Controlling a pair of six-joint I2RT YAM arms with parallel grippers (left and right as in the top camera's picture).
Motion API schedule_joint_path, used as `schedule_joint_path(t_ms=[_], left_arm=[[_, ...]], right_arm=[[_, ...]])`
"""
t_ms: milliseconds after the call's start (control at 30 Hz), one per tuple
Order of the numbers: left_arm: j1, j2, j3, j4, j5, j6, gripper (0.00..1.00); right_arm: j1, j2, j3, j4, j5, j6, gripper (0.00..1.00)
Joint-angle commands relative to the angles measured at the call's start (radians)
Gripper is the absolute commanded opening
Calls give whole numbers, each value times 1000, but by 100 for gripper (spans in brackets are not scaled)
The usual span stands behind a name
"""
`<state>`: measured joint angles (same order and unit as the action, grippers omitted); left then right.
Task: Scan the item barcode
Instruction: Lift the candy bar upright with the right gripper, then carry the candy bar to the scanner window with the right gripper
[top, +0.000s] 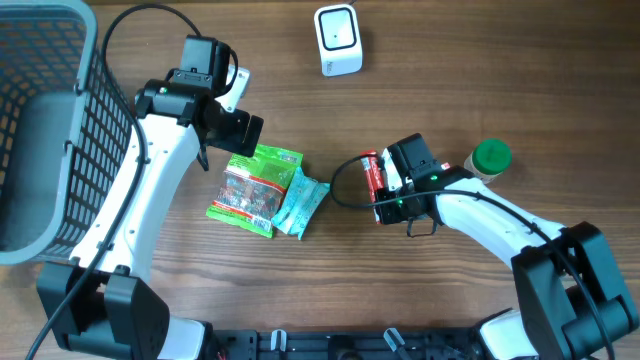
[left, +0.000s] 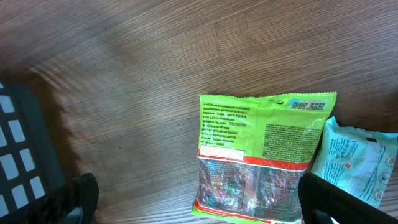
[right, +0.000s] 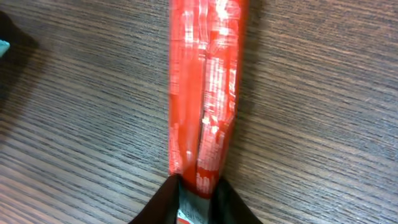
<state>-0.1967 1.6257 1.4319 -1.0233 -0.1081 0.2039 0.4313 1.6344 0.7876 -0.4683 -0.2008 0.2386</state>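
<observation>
A slim red packet lies on the wooden table right of centre. My right gripper is shut on its near end. In the right wrist view the red packet runs straight away from the gripper, with both dark fingers pressed against its sides. The white barcode scanner stands at the back centre. My left gripper hangs open over the top edge of a green snack bag and holds nothing. In the left wrist view the bag lies between the wide-open gripper's fingers.
A pale teal packet lies against the green bag's right side, and it also shows in the left wrist view. A green-lidded jar stands behind the right arm. A grey wire basket fills the left edge.
</observation>
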Motion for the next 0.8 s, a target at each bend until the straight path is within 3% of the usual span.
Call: schedule_joint_path(t_ms=[0,167,367,467,633,767], left_arm=[[-2,-4,10,3,-9,9,100],[-2,-4,10,3,-9,9,100],[-2,-4,10,3,-9,9,100],[-2,-4,10,3,-9,9,100],[-2,-4,10,3,-9,9,100],[-2,-4,10,3,-9,9,100]], right_arm=[[3,19,-11,2,30,5,18],[3,19,-11,4,29,8,4],[0,-11,35,-57,13,-66,4],[-1,-134,48,-95,-120,-233,4],[-21,-397,48,-135,-330,-248,4],[-21,-519,48,-179,-557,-367,4]])
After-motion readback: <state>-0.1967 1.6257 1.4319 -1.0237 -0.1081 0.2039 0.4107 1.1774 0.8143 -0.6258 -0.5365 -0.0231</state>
